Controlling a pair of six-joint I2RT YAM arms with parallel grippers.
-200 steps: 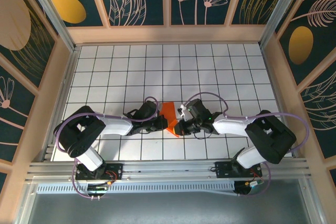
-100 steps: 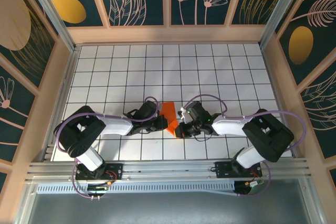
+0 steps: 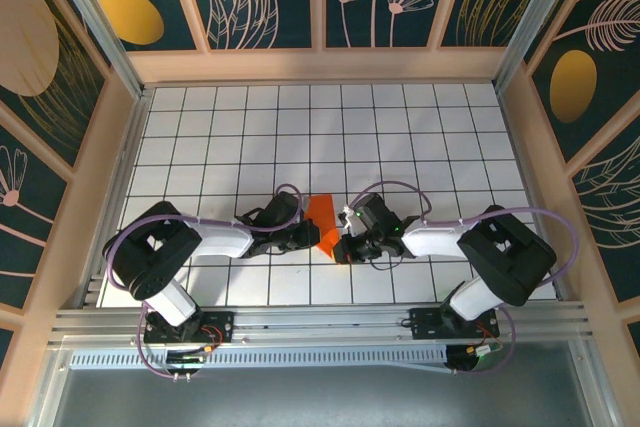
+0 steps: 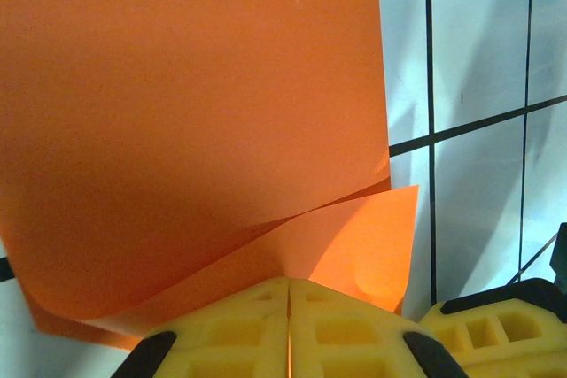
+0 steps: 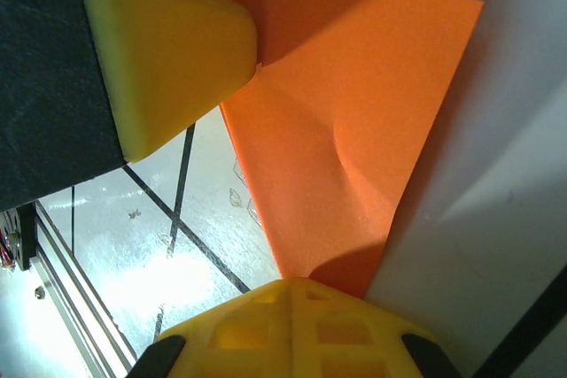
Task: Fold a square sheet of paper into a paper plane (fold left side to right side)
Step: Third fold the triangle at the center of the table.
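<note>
White gridded tabletop [image 3: 250, 127], walled w/ leaf-pattern panels. The square sheet of paper [image 3: 322, 225] sat low-centre in the top view, between my two arms, already doubled into a narrower shape.

My left gripper [image 4: 288, 303] was clamped on it: the left wrist view showed a thin orange line nipped between my yellow pads at bottom centre, w/ two layers curling apart above. My right gripper [image 5: 292, 307] was closed too. A corner of the sheet ran into its tips at the bottom of the right wrist frame. Pinched, I think, tho the contact itself was hidden under the pads.

Step, as I judged it: the left-to-right fold, layers brought over but the crease not yet pressed. Next move called for lining up the edges, laying the upper layer flat, then pressing along the fold w/o skidding or tearing the sheet between two grips.

Top view gave the layout, both wrists nearly meeting, but no grip detail. Left wrist view gave the gap between layers & my right pad [image 4: 483, 334] at lower right. Right wrist view gave a soft dent in the paper near mid-frame.
</note>
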